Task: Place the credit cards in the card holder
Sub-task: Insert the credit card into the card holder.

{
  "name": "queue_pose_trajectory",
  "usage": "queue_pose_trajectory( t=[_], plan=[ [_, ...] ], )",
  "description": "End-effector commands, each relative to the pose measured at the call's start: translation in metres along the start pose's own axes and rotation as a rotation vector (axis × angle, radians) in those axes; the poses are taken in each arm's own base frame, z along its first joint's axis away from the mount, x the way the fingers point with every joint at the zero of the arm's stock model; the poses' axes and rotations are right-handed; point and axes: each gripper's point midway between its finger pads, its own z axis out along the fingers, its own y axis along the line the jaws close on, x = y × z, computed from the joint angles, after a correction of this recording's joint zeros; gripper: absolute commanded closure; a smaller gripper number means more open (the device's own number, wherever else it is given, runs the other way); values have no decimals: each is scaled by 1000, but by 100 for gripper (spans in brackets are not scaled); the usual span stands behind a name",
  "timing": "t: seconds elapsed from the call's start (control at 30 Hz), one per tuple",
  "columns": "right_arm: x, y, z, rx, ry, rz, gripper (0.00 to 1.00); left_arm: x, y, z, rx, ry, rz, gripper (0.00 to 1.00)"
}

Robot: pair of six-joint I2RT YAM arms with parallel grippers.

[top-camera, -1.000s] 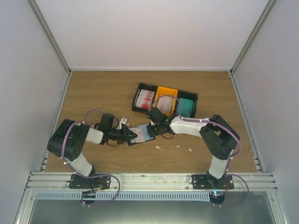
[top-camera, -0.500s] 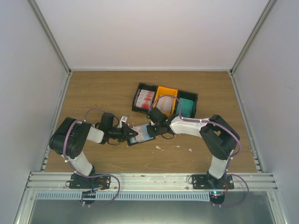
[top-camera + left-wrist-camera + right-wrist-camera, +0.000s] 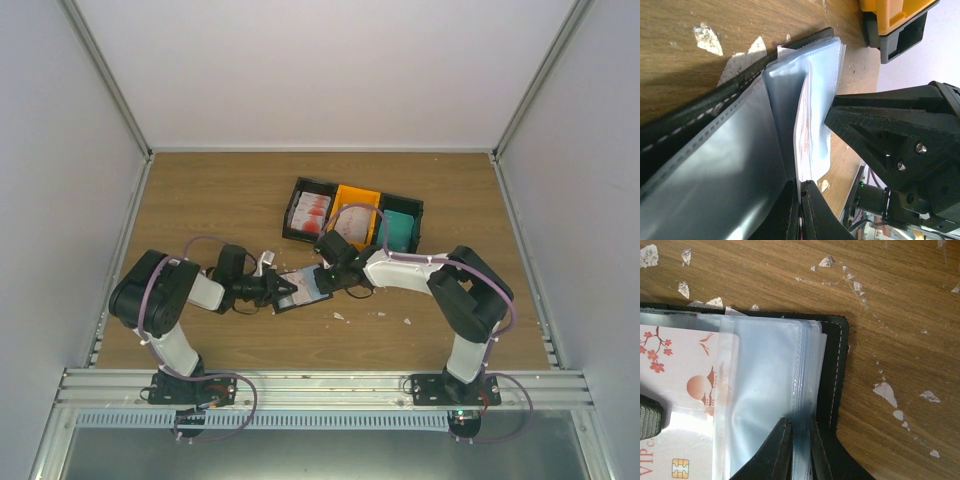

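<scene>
The card holder [image 3: 305, 287] lies open on the table between the two grippers, black outside with bluish-grey clear sleeves [image 3: 765, 385]. My left gripper [image 3: 801, 184] is shut on the edge of a whitish card with red print [image 3: 812, 125], held on edge among the sleeves. In the right wrist view this red-and-white card [image 3: 682, 385] lies partly under a sleeve. My right gripper [image 3: 801, 422] is shut on the sleeves' edge by the black cover [image 3: 832, 365]. In the top view the left gripper [image 3: 290, 291] and right gripper [image 3: 322, 282] meet over the holder.
Three trays stand behind the holder: a black one [image 3: 296, 203] with red-and-white cards, an orange one [image 3: 357, 191] with whitish cards, and a black one [image 3: 416, 225] with teal cards. Small white scraps [image 3: 338, 316] lie on the wood near the holder.
My left arm has shifted a little to the right toward the holder with the card, and less of the card shows outside it. The right arm has stayed put.
</scene>
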Motion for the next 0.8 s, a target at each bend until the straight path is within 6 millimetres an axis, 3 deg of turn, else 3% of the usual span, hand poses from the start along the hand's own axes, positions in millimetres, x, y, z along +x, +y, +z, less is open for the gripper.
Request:
queue_pose_trajectory(
  t=[0.0,0.3,0.6,0.77],
  plan=[
    [57,-30,25,111,166,2,87,3,2,9,-23,4,14,98],
    [55,-25,24,83,154,7,88,-4,-1,15,-47,-30,26,98],
    [53,-25,21,81,136,16,88,-11,5,-1,-139,-158,26,100],
    [53,-24,22,78,136,13,88,-6,7,1,-135,-161,24,100]
  ],
)
